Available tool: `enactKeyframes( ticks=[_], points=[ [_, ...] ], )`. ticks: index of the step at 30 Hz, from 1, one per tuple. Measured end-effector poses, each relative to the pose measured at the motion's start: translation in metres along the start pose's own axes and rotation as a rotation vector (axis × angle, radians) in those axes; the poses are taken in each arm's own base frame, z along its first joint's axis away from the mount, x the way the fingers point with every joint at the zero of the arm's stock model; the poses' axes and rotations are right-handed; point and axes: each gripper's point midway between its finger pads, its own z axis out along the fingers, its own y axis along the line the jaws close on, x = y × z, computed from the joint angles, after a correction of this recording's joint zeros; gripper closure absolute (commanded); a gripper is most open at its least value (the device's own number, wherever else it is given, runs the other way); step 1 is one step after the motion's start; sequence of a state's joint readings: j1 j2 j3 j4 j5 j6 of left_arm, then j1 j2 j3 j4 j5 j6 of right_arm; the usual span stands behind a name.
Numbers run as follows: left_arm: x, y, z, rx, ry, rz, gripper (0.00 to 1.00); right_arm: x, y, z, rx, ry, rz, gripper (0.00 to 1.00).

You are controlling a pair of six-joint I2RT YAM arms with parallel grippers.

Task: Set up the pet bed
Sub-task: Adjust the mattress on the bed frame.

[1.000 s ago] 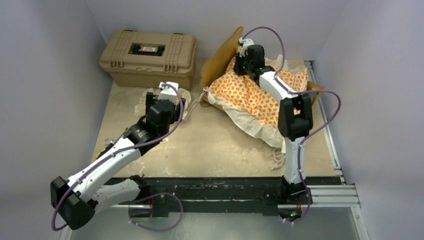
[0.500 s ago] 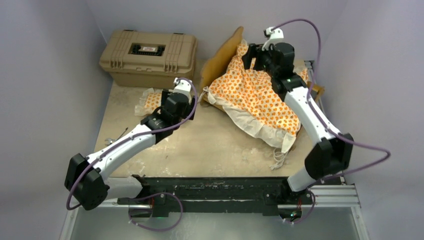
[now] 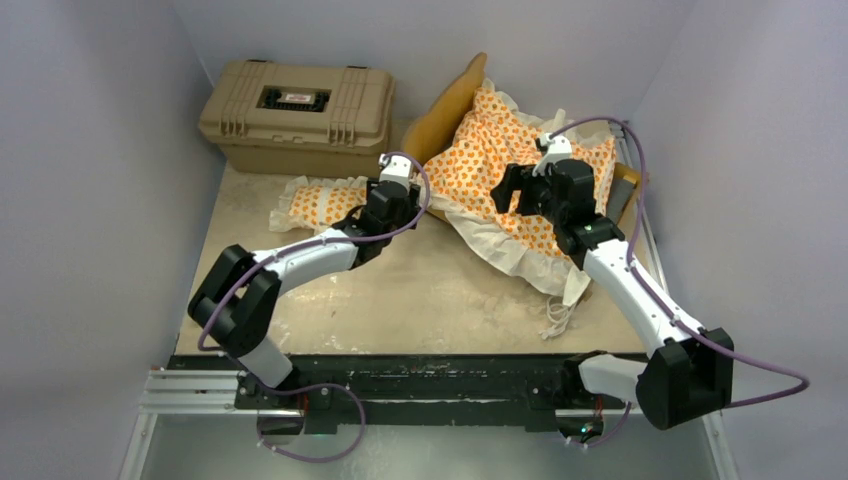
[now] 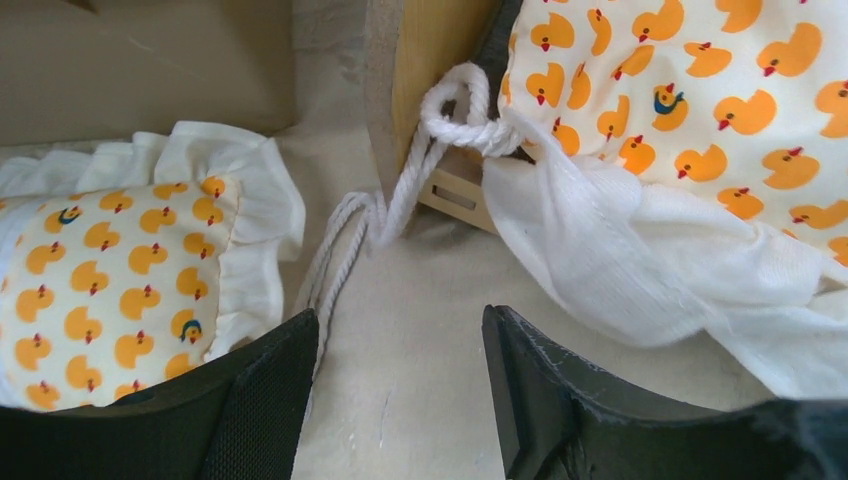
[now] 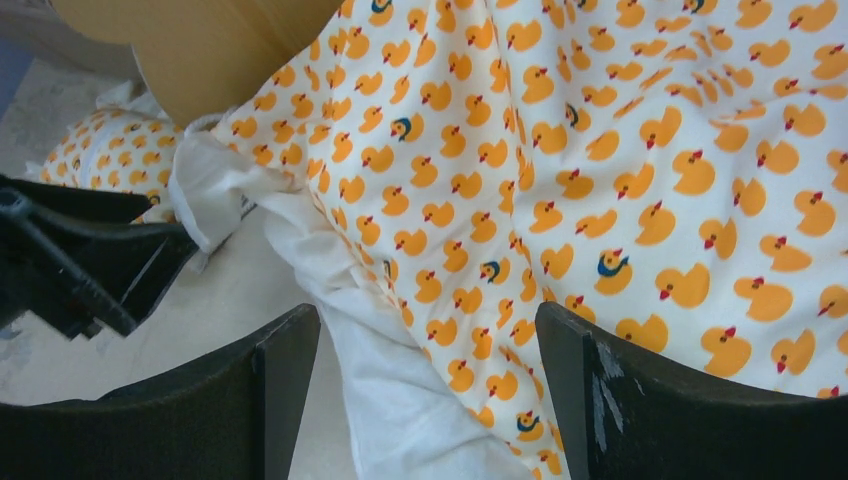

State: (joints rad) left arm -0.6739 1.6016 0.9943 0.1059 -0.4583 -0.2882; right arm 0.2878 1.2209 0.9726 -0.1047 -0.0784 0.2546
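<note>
We find the left gripper (image 4: 395, 322) with its jaws parted and nothing between them, poised low over the bare table (image 4: 420, 410). Just to its left lies the pillow (image 4: 110, 270). Just ahead, a white cord (image 4: 440, 130) hangs knotted from the corner of the mattress cushion (image 4: 700, 90), against the wooden frame (image 4: 435, 50). We find the right gripper (image 5: 422, 318) likewise spread wide and holding nothing, above the cushion near its white ruffle. The cushion lies rumpled and tilted across the frame at the table's far right, with the headboard (image 3: 447, 102) standing at its left. A tan case (image 3: 295, 108) stands at the far left.
</note>
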Motion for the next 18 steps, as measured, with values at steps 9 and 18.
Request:
enactKeyframes(
  ticks=[9, 18],
  points=[
    [0.010, 0.011, 0.048, 0.028, -0.032, -0.028, 0.58, 0.005, 0.004, -0.015, -0.023, -0.011, 0.009, 0.15],
    [0.022, 0.004, 0.066, 0.114, -0.026, -0.012, 0.71, 0.011, 0.003, -0.011, -0.020, 0.010, 0.009, 0.14]
  ],
)
